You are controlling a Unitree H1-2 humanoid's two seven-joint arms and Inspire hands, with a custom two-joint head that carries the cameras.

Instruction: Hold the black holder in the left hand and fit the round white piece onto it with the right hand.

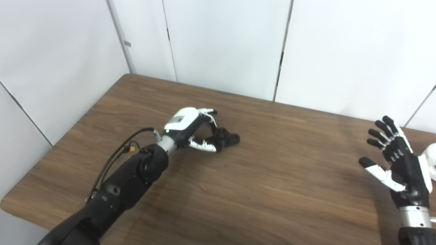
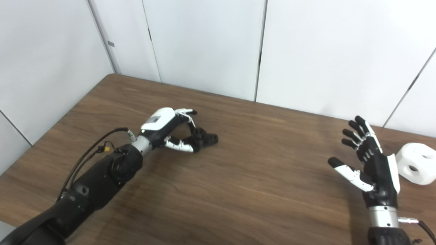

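The black holder (image 1: 227,136) is held up over the wooden table (image 1: 259,177) left of the middle. My left hand (image 1: 194,131) is curled around its near end, thumb under and fingers over it, with the holder held clear of the wood. The round white piece (image 2: 416,163), a chunky rounded block with holes, sits on the table at the far right. My right hand (image 2: 371,163) is raised just left of that piece, palm turned inward, fingers spread and holding nothing. In the left eye view only a sliver of the white piece (image 1: 432,160) shows at the frame edge.
White wall panels (image 2: 204,44) stand close behind the table's far edge and along its left side. A black cable (image 1: 115,156) loops off my left forearm. Bare wood stretches between the two hands.
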